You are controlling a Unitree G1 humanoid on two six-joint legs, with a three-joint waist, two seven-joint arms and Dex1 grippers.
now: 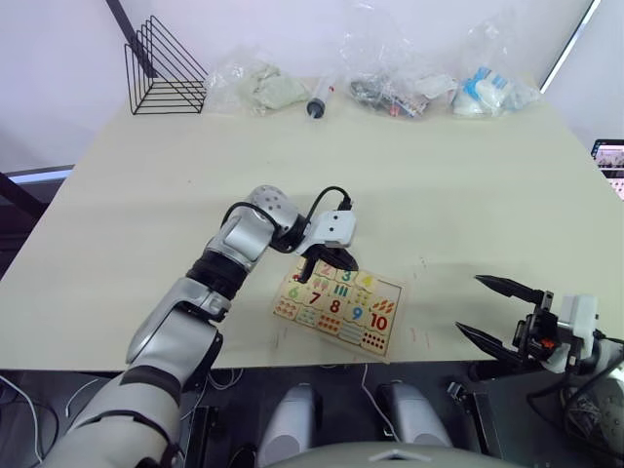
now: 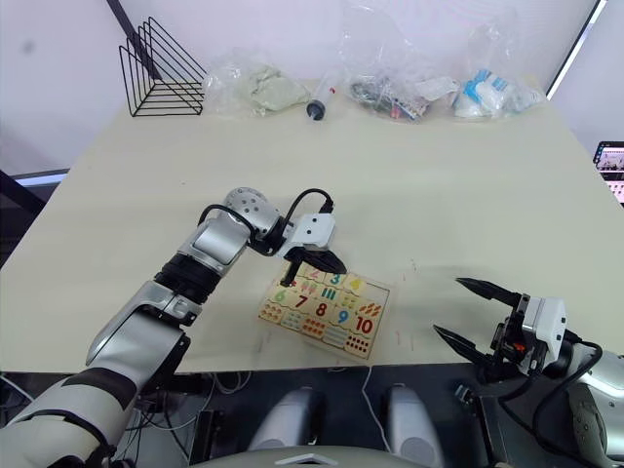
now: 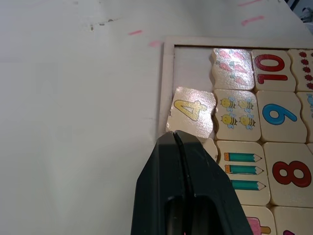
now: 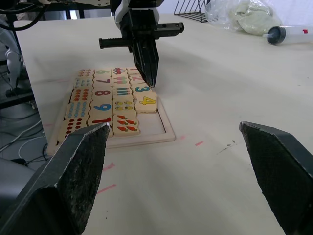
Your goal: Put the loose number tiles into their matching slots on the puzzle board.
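Your right gripper (image 1: 499, 317) hangs off the near edge of the surface (image 1: 439, 195), fingers spread wide, empty; the puzzle board (image 1: 337, 307) lies near that edge; your left gripper (image 3: 175, 139) has its fingers pressed together over the board's upper row, tip just beside the 4 tile (image 3: 191, 111), which sits askew on the rim next to an empty slot (image 3: 191, 66).

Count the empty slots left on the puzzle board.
1. One bare recess in the puzzle board corner, beside the 4 tile, which sits crooked over the rim. The left tool, shut, covers part of that row, so more may be hidden.
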